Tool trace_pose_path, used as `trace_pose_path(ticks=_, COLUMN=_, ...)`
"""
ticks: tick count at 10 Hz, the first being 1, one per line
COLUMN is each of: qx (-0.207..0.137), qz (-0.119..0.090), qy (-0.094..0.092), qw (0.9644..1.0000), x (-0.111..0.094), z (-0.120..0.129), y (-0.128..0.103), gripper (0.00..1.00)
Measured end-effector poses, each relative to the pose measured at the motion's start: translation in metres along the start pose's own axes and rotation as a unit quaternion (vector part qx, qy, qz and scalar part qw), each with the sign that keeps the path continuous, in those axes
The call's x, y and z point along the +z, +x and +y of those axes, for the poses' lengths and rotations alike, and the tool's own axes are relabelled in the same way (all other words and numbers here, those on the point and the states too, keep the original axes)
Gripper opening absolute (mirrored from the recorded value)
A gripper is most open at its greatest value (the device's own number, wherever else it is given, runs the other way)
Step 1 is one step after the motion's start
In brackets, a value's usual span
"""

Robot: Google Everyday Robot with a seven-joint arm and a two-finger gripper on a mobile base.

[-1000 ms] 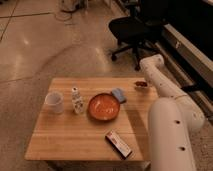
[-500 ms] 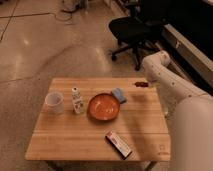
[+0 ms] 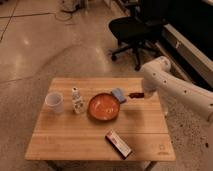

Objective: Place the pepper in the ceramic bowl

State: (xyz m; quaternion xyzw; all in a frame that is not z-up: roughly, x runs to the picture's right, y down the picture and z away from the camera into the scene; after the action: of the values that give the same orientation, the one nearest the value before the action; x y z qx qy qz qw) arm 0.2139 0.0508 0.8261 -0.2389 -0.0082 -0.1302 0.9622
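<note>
Since the task's thing must go into a dish, the gripper (image 3: pixel 141 94) hangs over the table's (image 3: pixel 145 125) right side, grasping the pepper (image 3: pixel 134 94) by one end, clear of the wood. Pepper: slim, dark red, lying level, pointing left. Bowl (image 3: pixel 104 106): orange-red, shallow, nearby to the left. Blue pad (image 3: pixel 119 94): between the two, at the bowl's rim.

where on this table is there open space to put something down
Bare wood: the front-left corner below the plastic cup, and the far-left edge behind it. Crowded: mid-table, small bottle, ceramic bowl, blue object, with gripper and pepper beside.
</note>
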Motion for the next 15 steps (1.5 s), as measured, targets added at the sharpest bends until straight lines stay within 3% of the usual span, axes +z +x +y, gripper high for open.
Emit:
trace_pose_path(ticks=2, qx=-0.044, qz=-0.019, qy=-0.012, qw=0.9988, x=-0.005, z=0.019, y=-0.038, gripper=0.0)
trace_pose_path(ticks=3, qx=-0.078, qz=-0.033, qy=-0.014, qw=0.9963, x=-0.007, z=0.026, y=-0.067, gripper=0.0)
trace_pose_path(ticks=5, qx=-0.107, qz=-0.043, qy=-0.01, qw=0.9932, x=-0.007, z=0.023, y=-0.092, gripper=0.0)
trace_pose_path(ticks=7, qx=-0.142, qz=-0.052, qy=0.004, qw=0.9886, x=-0.007, z=0.007, y=-0.121, gripper=0.0)
trace_pose_path(ticks=11, qx=-0.167, qz=-0.059, qy=0.037, qw=0.9835, x=-0.001, z=-0.023, y=-0.149, gripper=0.02)
trace_pose_path(ticks=15, qx=-0.163, qz=-0.049, qy=0.063, qw=0.9834, x=0.023, z=-0.045, y=-0.146, gripper=0.41)
